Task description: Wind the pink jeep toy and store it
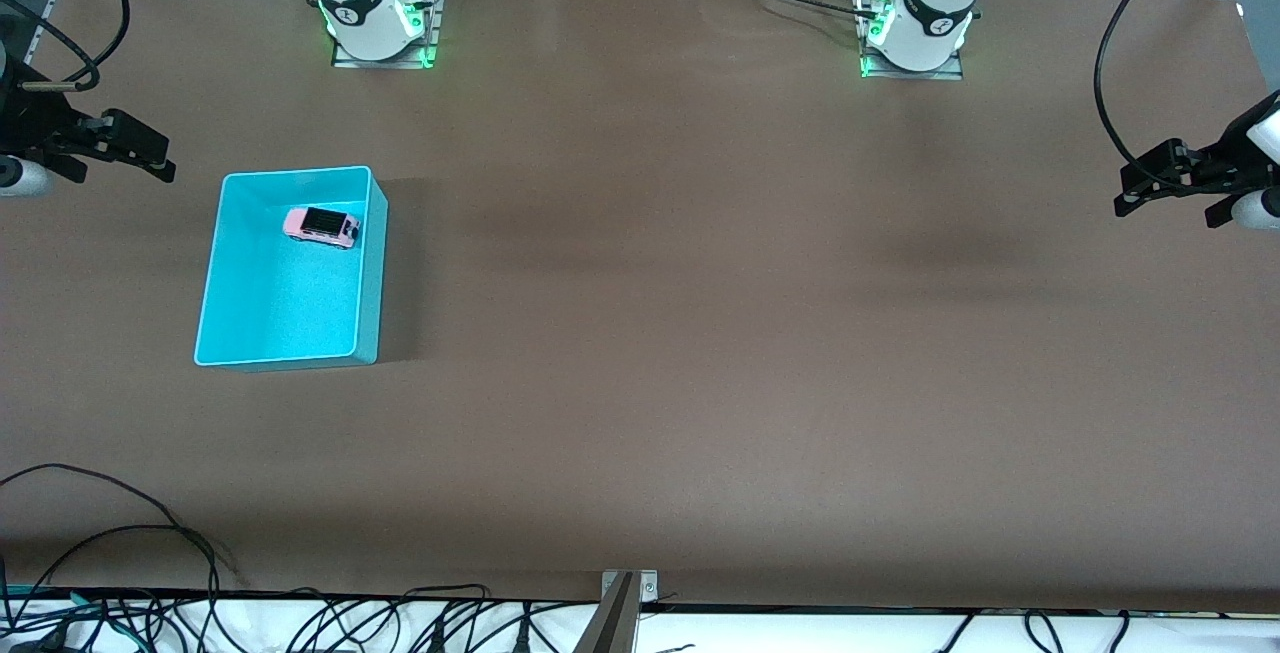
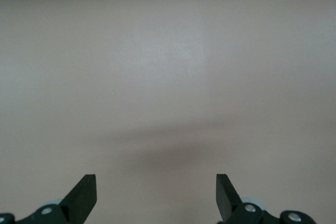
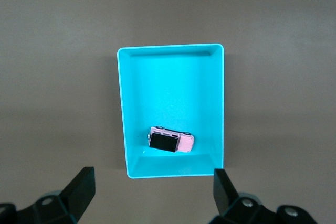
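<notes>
Brown table (image 1: 700, 333), pink jeep toy (image 1: 321, 226) in turquoise bin (image 1: 372, 263), both end effectors open, empty, apart.

Even overhead light falling on the brown table (image 1: 700, 333), soft blurred shadows lying across it, green glow showing at both arm bases (image 1: 380, 53), left wrist view looking washed out and hazy

2 white arm bases with black collar bands, red buttons and green glow at metal mounting plates. Black cables are routed from each. Left end effector (image 1: 1160, 195) and right end effector (image 1: 135, 148): black, 2 wedge-shaped fingers, silver screws.
</notes>
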